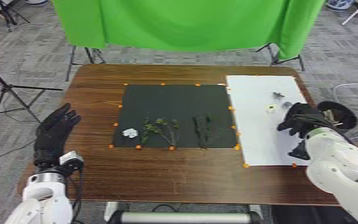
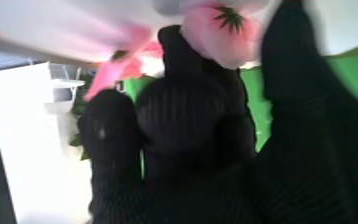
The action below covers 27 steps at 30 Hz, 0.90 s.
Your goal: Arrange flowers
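Pink flowers (image 2: 224,45) blurred, green cloth (image 1: 184,25) cut off above, dark basket (image 1: 344,112) contents too small to tell

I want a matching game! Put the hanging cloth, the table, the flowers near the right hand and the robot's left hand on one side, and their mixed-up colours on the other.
A. Hanging cloth
B. Table
C. Flowers near the right hand
D. Left hand

1. Pink
2. Black
3. Green
4. Brown

Right pairs: A-3, B-4, C-1, D-2
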Each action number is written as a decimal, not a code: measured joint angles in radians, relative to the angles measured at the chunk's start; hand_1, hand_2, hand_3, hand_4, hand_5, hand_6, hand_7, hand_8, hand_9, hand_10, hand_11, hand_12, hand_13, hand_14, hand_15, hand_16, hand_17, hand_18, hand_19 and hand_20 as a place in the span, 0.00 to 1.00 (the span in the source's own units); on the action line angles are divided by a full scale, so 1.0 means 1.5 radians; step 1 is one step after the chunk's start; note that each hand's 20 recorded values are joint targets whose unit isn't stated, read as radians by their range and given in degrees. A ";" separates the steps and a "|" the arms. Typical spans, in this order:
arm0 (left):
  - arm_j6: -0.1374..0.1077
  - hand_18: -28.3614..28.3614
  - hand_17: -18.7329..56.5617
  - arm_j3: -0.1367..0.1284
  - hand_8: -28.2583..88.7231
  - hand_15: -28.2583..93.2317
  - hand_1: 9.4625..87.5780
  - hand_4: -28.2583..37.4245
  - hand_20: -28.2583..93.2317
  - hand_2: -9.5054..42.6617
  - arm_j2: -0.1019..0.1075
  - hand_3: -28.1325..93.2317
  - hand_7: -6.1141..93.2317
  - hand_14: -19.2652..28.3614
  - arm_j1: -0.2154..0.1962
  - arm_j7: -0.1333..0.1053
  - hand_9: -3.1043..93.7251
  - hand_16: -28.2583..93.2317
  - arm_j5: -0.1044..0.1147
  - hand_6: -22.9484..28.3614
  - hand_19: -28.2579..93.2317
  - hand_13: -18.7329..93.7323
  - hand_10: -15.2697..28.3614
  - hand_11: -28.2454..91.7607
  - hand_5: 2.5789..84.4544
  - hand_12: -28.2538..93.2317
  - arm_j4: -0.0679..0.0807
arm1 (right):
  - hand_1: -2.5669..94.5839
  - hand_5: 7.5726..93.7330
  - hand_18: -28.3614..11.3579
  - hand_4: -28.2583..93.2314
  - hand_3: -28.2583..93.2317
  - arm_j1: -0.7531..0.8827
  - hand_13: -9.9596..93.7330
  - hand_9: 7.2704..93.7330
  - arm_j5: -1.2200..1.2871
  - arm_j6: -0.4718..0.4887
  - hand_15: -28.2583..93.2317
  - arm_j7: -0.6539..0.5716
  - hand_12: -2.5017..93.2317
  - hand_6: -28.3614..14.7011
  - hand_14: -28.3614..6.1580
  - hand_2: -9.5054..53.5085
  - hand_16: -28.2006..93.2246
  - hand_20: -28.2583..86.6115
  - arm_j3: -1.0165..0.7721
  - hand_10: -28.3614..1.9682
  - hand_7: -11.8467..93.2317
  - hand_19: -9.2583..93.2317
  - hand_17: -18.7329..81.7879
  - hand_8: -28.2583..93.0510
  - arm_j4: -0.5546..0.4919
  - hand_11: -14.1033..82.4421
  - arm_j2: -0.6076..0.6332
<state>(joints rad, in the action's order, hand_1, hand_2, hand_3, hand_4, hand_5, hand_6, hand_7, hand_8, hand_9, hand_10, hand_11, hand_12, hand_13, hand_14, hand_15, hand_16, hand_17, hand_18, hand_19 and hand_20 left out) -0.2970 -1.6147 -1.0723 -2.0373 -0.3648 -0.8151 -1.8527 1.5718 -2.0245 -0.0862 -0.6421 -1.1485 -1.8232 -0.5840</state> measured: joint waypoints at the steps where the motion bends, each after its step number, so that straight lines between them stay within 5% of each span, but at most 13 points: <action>1: 0.000 0.65 0.40 0.000 0.14 0.41 0.42 0.06 0.40 0.00 0.000 0.73 0.27 0.69 0.000 0.000 0.47 0.21 0.000 0.41 0.26 0.50 0.58 0.40 0.51 0.31 0.000 | 0.61 0.81 0.38 0.07 0.75 -0.001 0.99 0.89 -0.002 -0.030 0.74 0.004 0.30 0.68 0.77 0.00 0.45 0.72 0.010 0.55 0.34 1.00 0.84 0.27 0.001 0.26 0.000; 5: 0.000 0.65 0.40 0.000 0.15 0.41 0.42 0.06 0.40 0.00 0.000 0.73 0.27 0.69 0.000 -0.001 0.47 0.21 0.001 0.41 0.26 0.50 0.58 0.40 0.51 0.31 0.000 | 0.62 0.83 0.38 0.08 0.76 -0.002 0.99 0.91 -0.015 -0.121 0.74 0.036 0.31 0.67 0.78 0.00 0.46 0.73 0.033 0.54 0.34 1.00 0.85 0.27 -0.001 0.25 0.001; 11: 0.000 0.65 0.40 -0.002 0.15 0.41 0.42 0.06 0.40 0.00 0.001 0.74 0.27 0.68 0.000 -0.003 0.47 0.21 0.001 0.41 0.26 0.50 0.58 0.40 0.51 0.31 0.000 | 0.63 0.84 0.38 0.07 0.76 -0.013 0.99 0.92 -0.023 -0.175 0.74 0.072 0.34 0.68 0.78 0.00 0.46 0.74 0.035 0.55 0.34 1.00 0.85 0.27 -0.058 0.22 0.001; 16: 0.000 0.65 0.40 -0.011 0.15 0.41 0.41 0.06 0.40 0.00 0.002 0.74 0.27 0.68 -0.002 -0.002 0.47 0.21 0.001 0.41 0.26 0.50 0.58 0.40 0.51 0.31 0.000 | 0.63 0.84 0.39 0.07 0.76 -0.146 0.99 0.93 -0.012 -0.218 0.74 0.127 0.35 0.69 0.78 0.00 0.47 0.74 0.161 0.56 0.35 1.00 0.84 0.27 -0.084 0.21 -0.006; 27: 0.001 0.65 0.40 -0.008 0.15 0.41 0.37 0.02 0.40 0.00 0.006 0.75 0.27 0.69 -0.003 -0.011 0.47 0.22 0.008 0.42 0.26 0.50 0.59 0.39 0.59 0.31 0.001 | 0.63 0.84 0.39 0.06 0.76 -0.500 0.99 0.93 0.041 -0.184 0.75 0.238 0.35 0.70 0.78 0.00 0.47 0.75 0.494 0.57 0.36 1.00 0.84 0.26 0.100 0.20 -0.209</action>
<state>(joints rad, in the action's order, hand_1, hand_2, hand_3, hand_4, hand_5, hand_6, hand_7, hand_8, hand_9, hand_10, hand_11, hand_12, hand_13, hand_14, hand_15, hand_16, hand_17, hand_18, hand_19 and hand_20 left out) -0.2957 -1.6263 -1.0631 -2.0419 -0.3811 -0.8036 -1.8512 0.8223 -1.9626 -0.3619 -0.2851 -0.4074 -1.6732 -0.8980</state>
